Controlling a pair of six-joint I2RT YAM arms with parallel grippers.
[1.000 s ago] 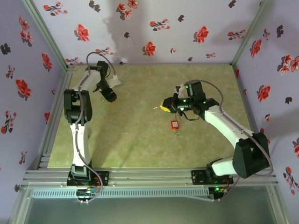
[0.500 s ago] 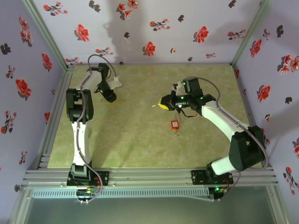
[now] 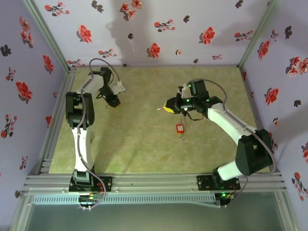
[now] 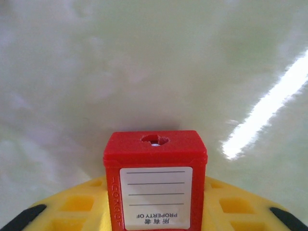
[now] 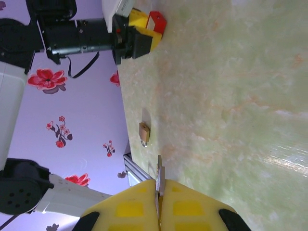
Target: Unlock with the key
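Place: a robot test cell in a lab, not a home or a shop.
Frame: a bare aluminium rail (image 3: 154,182) runs along the near edge, and slotted posts (image 3: 48,34) rise at the back corners.
Walls: lilac sheets (image 3: 144,29) printed with red and black flowers close in three sides.
Surface: a pale green, marbled table (image 3: 139,144).
Machines: the left arm (image 3: 83,144) and the right arm (image 3: 231,126) are bolted to the rail, with a loose grey cable (image 3: 98,61).
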